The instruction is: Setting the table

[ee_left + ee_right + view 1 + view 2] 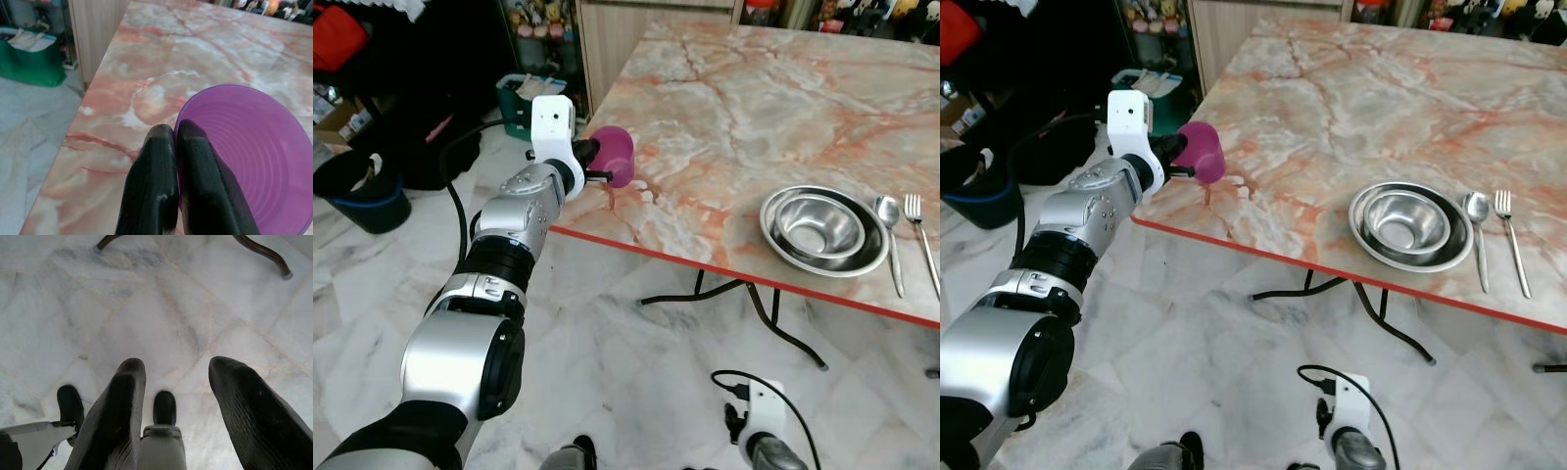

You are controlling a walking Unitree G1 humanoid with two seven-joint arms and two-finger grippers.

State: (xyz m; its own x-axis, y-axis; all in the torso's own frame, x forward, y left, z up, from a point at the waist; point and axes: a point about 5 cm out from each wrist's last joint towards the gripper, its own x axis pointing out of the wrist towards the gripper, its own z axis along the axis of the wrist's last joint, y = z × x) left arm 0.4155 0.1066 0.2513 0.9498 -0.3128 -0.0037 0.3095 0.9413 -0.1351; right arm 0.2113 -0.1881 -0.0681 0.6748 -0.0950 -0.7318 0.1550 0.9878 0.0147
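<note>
While left tool (176,147) pinches cup (249,156), table edge (636,245)

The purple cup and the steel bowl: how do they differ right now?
The purple cup is plastic-looking and tipped sideways at the table's near corner, its rim pinched by the left gripper. The steel bowl is shiny, upright, untouched, nested in a wider steel dish beside a spoon and fork. Both are empty.

Bare marble table (754,108) beyond cup (615,155)
</note>
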